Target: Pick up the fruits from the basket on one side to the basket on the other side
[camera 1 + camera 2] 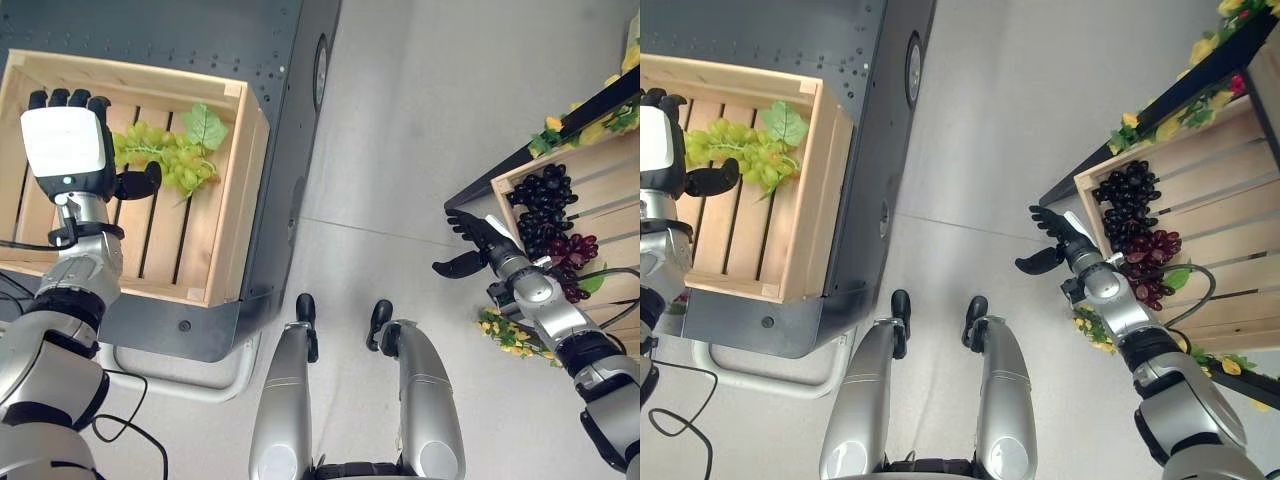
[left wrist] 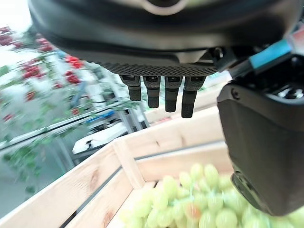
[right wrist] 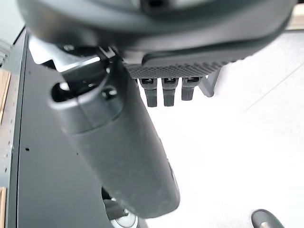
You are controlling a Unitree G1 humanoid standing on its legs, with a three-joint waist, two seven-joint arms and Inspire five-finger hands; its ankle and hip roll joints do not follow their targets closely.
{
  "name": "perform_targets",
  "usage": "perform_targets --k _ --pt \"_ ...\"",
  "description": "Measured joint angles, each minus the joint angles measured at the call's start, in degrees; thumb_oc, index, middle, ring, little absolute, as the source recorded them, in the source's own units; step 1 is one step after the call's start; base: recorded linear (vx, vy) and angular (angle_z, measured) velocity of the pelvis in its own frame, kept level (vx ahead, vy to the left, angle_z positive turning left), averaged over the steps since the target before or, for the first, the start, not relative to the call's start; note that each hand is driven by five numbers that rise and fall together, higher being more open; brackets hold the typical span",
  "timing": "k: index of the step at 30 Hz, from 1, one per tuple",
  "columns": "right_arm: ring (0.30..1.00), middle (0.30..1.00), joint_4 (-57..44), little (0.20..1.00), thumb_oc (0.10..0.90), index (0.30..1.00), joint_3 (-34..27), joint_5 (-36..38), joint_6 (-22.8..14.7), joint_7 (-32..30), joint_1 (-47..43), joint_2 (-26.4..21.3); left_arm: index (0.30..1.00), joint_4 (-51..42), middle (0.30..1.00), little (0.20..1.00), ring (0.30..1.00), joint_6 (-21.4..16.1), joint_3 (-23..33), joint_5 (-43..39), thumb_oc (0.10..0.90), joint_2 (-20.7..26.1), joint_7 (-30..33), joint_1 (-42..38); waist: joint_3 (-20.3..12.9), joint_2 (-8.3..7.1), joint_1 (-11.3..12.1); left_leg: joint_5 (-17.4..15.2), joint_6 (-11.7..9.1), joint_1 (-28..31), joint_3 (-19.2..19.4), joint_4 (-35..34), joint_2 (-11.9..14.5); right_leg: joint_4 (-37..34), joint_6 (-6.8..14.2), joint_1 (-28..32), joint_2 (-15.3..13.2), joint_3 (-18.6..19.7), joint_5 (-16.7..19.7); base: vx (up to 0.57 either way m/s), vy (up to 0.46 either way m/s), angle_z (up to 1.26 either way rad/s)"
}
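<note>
A bunch of green grapes (image 1: 170,155) with a leaf lies in the wooden crate (image 1: 235,200) on my left. My left hand (image 1: 65,145) hovers over that crate beside the bunch, fingers straight and thumb out, holding nothing. In the left wrist view the green grapes (image 2: 199,204) lie below the straight fingers (image 2: 161,92). On my right, a second wooden crate (image 1: 600,190) holds dark grapes (image 1: 545,200) and red grapes (image 1: 572,255). My right hand (image 1: 485,245) is open and empty just outside that crate's near corner, fingers (image 3: 164,90) extended over the floor.
The left crate sits on a dark grey perforated platform (image 1: 200,40). Yellow flowers and green leaves (image 1: 505,335) trim the right stand, some under my right forearm. A wide strip of grey floor (image 1: 420,150) separates the two sides.
</note>
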Motion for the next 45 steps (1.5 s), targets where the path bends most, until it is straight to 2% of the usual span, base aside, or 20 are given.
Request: perform_targets --k 5,10,20,26,31,39,43,45 --pt "0.900 0.900 0.10 0.900 0.800 0.900 1.75 0.08 -0.49 1.23 -1.91 -0.23 0.900 -0.08 0.900 0.900 0.900 2.41 -5.93 3.27 0.800 0.01 -1.58 -4.39 0.00 -0.01 -0.22 -0.05 0.09 -1.04 0.09 0.47 -0.06 0.63 -0.04 -0.93 -0.28 -0.16 -0.03 -0.02 0.056 0.01" --pt "0.900 0.900 0.25 0.900 0.800 0.900 2.73 0.35 -1.48 2.19 -3.07 -0.28 0.900 0.35 0.900 0.900 0.900 4.52 -8.33 9.47 0.800 0.35 -4.54 -7.45 -0.01 -0.03 -0.23 -0.04 0.15 -1.49 0.04 0.79 -0.08 0.65 -0.03 -1.16 -0.42 -0.28 -0.04 -0.01 0.046 0.02" --pt "0.900 0.900 0.35 0.900 0.800 0.900 3.60 0.35 -1.70 2.41 -4.12 -0.67 0.900 -0.54 0.900 0.900 0.900 4.80 -14.71 22.06 0.800 0.52 -11.38 -11.65 -0.01 -0.03 -0.35 0.41 0.61 -4.61 0.10 1.58 0.05 1.23 0.03 -3.35 -1.03 -1.39 -0.01 -0.01 0.044 0.06" --pt "0.900 0.900 0.35 0.900 0.800 0.900 3.85 0.40 -1.69 4.12 -4.15 -0.67 0.900 -0.74 0.900 0.900 0.900 3.91 -17.34 27.73 0.800 0.53 -18.91 -12.22 -0.02 -0.03 -0.57 0.15 1.00 -5.15 0.28 2.04 0.03 1.35 0.10 -3.55 -1.25 -1.51 0.00 0.00 0.018 0.01" --pt "0.900 0.900 0.63 0.900 0.800 0.900 4.20 2.41 -1.70 4.63 -4.14 -0.67 0.900 -0.49 0.900 0.900 0.900 3.91 -17.64 27.78 0.800 0.53 -22.75 -12.39 -0.02 -0.04 -0.62 0.12 1.02 -5.37 0.18 2.48 0.06 1.42 0.19 -3.61 -1.30 -1.56 -0.05 0.00 0.000 0.00" --pt "0.900 0.900 0.51 0.900 0.800 0.900 4.49 2.50 -1.69 6.57 -4.13 -0.68 0.900 -0.47 0.900 0.900 0.900 3.29 -17.64 27.90 0.800 0.56 -23.20 -13.28 -0.02 -0.04 -0.71 0.12 1.18 -6.18 0.25 2.53 -0.03 1.42 0.28 -4.36 -1.49 -1.65 -0.03 0.00 0.009 0.00" --pt "0.900 0.900 0.51 0.900 0.800 0.900 4.49 2.50 -1.70 6.56 -4.19 -0.83 0.900 0.46 0.900 0.900 0.900 1.55 -17.48 27.79 0.800 0.62 -21.76 -14.19 -0.03 -0.06 -0.74 0.12 1.19 -7.58 0.20 2.89 0.00 1.61 0.28 -5.68 -1.48 -1.68 -0.03 0.00 0.000 0.00" --pt "0.900 0.900 0.50 0.900 0.800 0.900 4.56 2.50 -1.69 6.58 -4.03 -0.83 0.900 1.74 0.900 0.900 0.900 -0.70 -17.32 27.70 0.800 1.27 -19.91 -14.83 -0.03 -0.06 -0.84 0.05 1.29 -8.02 0.20 3.26 0.04 1.68 0.29 -6.05 -1.44 -1.68 -0.01 0.00 0.015 -0.01"
